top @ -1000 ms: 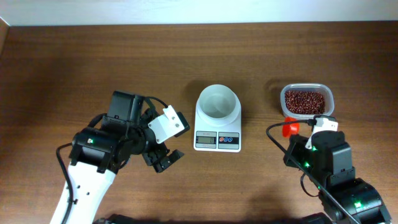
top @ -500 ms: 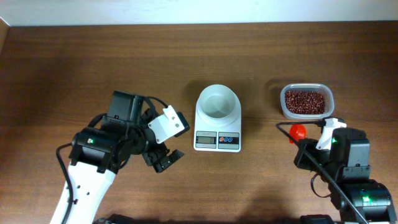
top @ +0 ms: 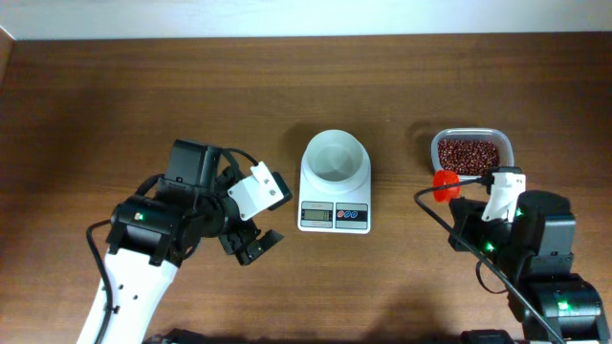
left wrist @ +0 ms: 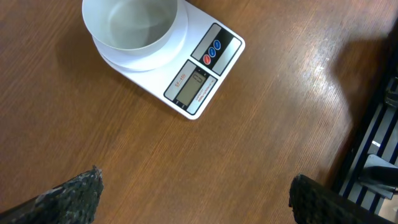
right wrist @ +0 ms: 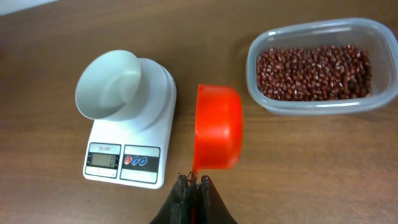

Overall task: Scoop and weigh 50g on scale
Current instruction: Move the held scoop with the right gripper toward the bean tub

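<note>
Beans (right wrist: pixel 314 71), small, dark reddish-brown and loose, lay heaped in a clear rectangular plastic tub (right wrist: pixel 318 25) ahead of the right end effector (right wrist: pixel 193 185) and off to its right, none of them yet scooped. The small white digital kitchen scale (right wrist: pixel 127 163) sat ahead and to its left. Its round white bowl (right wrist: pixel 109 90) was empty on top and its display faced the arms, presumably so the reading could be followed while filling. Between tub and scale, directly in front of the shut fingers, hung an orange-red plastic measuring scoop (right wrist: pixel 217 127), pinched by the tip of its handle; no beans showed in it. That grip looked chosen to keep the cup well forward, free to dip into the tub. The left end effector (top: pixel 253 245) hovered over bare brown wooden worktop (left wrist: pixel 280 124), fingers spread wide with nothing between them and the scale ahead of it. It seemed parked clear, leaving the scooping to the other arm.
</note>
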`<state>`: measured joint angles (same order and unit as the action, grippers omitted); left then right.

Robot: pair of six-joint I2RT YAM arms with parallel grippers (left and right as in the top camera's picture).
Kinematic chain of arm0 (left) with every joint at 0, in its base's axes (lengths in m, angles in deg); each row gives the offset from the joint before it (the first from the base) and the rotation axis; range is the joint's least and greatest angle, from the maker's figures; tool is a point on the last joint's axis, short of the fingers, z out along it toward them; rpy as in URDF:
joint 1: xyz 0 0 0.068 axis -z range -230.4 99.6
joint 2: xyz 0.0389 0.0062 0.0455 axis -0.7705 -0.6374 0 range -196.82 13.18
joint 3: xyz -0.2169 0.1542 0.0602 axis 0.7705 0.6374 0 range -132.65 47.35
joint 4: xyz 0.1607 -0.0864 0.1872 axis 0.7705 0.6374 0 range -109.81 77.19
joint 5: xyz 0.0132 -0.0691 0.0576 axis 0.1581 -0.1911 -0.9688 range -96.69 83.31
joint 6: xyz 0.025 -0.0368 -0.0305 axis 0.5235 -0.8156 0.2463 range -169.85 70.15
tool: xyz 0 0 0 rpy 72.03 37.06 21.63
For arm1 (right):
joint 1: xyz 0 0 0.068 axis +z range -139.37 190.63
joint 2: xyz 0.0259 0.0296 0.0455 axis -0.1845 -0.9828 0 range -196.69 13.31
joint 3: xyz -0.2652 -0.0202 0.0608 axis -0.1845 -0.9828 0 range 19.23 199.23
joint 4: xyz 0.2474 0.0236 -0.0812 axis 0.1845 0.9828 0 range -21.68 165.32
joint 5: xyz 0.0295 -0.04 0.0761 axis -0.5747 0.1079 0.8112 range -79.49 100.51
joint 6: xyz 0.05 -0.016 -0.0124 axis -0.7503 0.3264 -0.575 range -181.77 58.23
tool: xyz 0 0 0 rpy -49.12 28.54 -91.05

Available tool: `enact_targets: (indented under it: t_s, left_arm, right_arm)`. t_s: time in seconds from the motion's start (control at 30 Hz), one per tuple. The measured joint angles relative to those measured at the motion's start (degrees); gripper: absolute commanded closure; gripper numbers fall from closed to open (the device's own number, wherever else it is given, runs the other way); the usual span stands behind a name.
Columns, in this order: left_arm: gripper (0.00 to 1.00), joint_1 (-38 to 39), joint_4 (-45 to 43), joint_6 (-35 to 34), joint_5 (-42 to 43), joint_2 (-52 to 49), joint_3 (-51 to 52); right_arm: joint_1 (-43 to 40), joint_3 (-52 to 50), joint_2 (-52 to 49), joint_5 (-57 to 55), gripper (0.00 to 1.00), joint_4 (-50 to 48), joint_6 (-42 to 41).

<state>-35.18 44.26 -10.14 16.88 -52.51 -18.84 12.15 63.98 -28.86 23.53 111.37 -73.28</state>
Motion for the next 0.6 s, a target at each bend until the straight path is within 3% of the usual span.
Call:
enact_targets:
  t_s: [0.33,0.6]
  left_arm:
    - [0.01,0.0,0.0,0.0,0.0,0.0,0.0]
    - [0.01,0.0,0.0,0.0,0.0,0.0,0.0]
  right_arm:
    - [0.0,1.55,-0.52,-0.02,0.96,1.86,2.64]
    - [-0.04,19.58,-10.45,-8.52,0.96,18.78,6.01]
